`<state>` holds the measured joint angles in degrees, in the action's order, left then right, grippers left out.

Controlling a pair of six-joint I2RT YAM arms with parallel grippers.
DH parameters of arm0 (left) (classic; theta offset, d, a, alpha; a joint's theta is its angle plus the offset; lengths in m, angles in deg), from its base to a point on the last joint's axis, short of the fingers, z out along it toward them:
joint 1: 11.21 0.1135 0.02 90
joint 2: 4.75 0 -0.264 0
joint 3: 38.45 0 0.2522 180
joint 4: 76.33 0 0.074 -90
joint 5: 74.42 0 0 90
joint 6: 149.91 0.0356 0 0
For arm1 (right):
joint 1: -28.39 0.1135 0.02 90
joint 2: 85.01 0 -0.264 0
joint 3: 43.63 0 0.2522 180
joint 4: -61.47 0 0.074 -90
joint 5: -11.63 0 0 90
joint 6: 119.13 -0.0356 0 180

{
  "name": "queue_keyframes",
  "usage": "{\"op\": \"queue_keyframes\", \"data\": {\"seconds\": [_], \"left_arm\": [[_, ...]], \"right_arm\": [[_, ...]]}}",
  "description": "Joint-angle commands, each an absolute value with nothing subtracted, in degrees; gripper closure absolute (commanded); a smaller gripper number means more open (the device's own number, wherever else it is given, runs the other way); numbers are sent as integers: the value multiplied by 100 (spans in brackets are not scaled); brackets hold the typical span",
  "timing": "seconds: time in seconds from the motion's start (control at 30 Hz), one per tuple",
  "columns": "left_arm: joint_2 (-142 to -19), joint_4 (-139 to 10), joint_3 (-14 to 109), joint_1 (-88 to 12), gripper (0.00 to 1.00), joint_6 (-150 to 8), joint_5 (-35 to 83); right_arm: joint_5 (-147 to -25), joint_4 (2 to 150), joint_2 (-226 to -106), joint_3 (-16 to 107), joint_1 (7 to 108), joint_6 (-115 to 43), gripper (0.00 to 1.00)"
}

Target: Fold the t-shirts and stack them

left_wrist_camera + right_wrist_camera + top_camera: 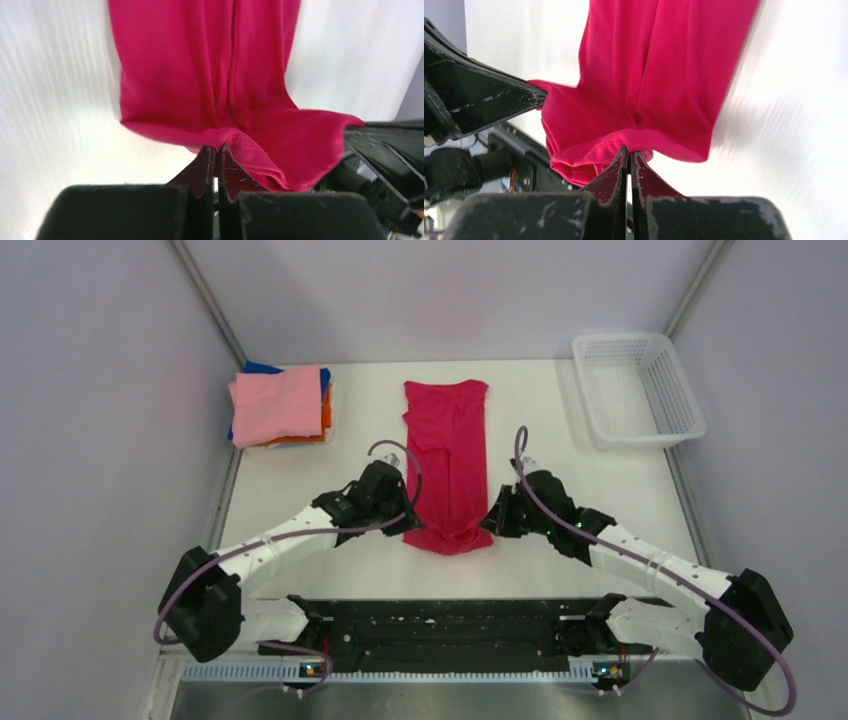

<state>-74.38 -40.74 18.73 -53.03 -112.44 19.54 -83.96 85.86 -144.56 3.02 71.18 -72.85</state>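
The crimson-red t-shirt (447, 455) lies as a long narrow strip down the middle of the table, its near end lifted and bunched. My left gripper (407, 520) is shut on the near left corner of that end; its jaws pinch the hem (235, 140) in the left wrist view. My right gripper (490, 520) is shut on the near right corner, pinching the hem (624, 140) in the right wrist view. A stack of folded t-shirts (280, 405), light pink on top with orange, blue and white edges below, sits at the back left.
A white plastic mesh basket (637, 388) stands at the back right. Grey walls enclose the table on three sides. The black base rail (440, 625) runs along the near edge.
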Motion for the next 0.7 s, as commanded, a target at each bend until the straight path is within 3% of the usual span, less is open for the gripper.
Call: {"op": "queue_keyframes", "data": {"seconds": [0.0,0.67], "left_arm": [[-7972,-4462,2491,-4756,100,-10999,1896],[-10221,-3600,5040,-3596,100,-9827,1673]], "right_arm": [[-8483,8517,-14929,1105,6581,-6422,100],[-9302,7596,-17324,2675,5284,-5758,100]]}}
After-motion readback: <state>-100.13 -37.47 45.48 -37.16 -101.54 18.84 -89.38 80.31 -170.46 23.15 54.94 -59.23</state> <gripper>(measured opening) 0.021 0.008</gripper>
